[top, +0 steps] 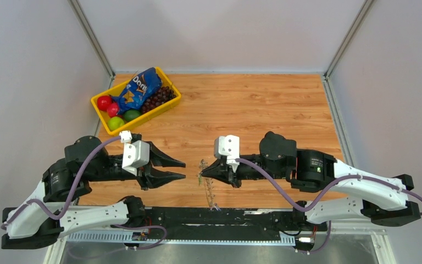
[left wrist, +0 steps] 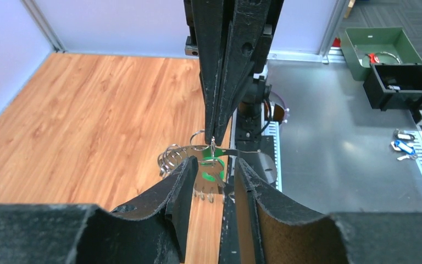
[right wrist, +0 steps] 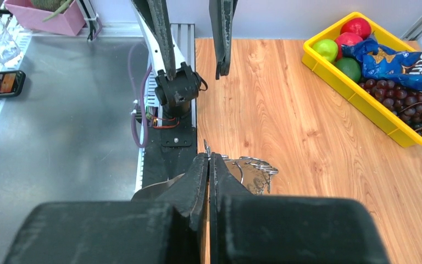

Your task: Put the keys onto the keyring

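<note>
The right gripper (top: 202, 171) has its fingers shut tight. Their tips meet on thin silvery wire that I take to be the keyring (left wrist: 242, 149). From above the hoop reads as a narrow line running from those tips toward the near edge of the worktop (top: 264, 104), about midway along it. That suggests it is being held up on edge rather than lying flat. Its fringe of small silver pieces bunches just beside the fingertips in the right wrist view.

The keys (left wrist: 211, 166) show mainly as their green tag, which sits right under the right fingertips and against the ring's metal. The dark keys themselves are too small to make out. Whether they are already threaded on the wire or only hanging against it cannot be told from any view.

The left gripper (top: 184, 170) faces the right one, with a short gap between the two. Its fingers stand apart and hold nothing. In its own camera they frame the tag and the ring without touching either.

In my judgement the task is at or near the threading step. Ring and keys are together at one spot and the ring is under control, but nothing confirms a finished job. What is left is to show the keys hanging from the hoop on their own, and then to set the bunch down. The yellow tray (top: 137, 120) of fruit in the far left corner plays no part.
</note>
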You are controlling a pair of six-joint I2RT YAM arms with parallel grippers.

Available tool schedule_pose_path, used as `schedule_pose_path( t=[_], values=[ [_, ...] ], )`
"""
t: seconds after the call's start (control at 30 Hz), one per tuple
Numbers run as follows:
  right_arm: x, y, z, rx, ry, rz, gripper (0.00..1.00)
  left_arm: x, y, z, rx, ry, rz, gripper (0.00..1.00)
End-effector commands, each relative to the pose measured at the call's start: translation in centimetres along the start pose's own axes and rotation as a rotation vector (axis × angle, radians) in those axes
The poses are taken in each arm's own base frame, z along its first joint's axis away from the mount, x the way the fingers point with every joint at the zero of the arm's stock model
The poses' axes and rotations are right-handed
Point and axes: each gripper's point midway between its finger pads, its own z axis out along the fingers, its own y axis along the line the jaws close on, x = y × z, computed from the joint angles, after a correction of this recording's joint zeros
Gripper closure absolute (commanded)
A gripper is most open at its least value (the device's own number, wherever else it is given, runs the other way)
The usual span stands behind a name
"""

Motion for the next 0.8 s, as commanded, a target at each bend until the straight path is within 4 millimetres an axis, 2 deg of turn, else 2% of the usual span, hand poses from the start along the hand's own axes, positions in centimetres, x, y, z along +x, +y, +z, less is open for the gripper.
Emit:
schedule_pose_path(
  t=[0.0, 0.2, 0.33, 0.53, 0.77],
  values=[
    [-4.0, -0.4, -1.3, 0.034, -0.161, 0.023, 1.0, -0.6, 0.4, 0.9, -0.004, -0.037, 0.011, 0.59],
    [-5.6, -0.8, -2.0, 0.066, -0.232, 0.049, 1.0, -1.3, 0.1, 1.2, 0.017, -0.09, 0.028, 0.58],
    [-6.9, -1.0, -2.5, 0.077, -0.285, 0.068, 1.0, -2.5, 0.0, 1.1, 0.023, -0.156, 0.051, 0.57],
    [-7.6, -1.0, -2.5, 0.071, -0.312, 0.076, 1.0, -4.4, 0.0, 0.4, 0.009, -0.248, 0.08, 0.57],
    [-8.4, -0.5, -2.6, 0.047, -0.345, 0.077, 1.0, -5.2, 0.2, 0.3, -0.004, -0.289, 0.094, 0.57]
  ],
)
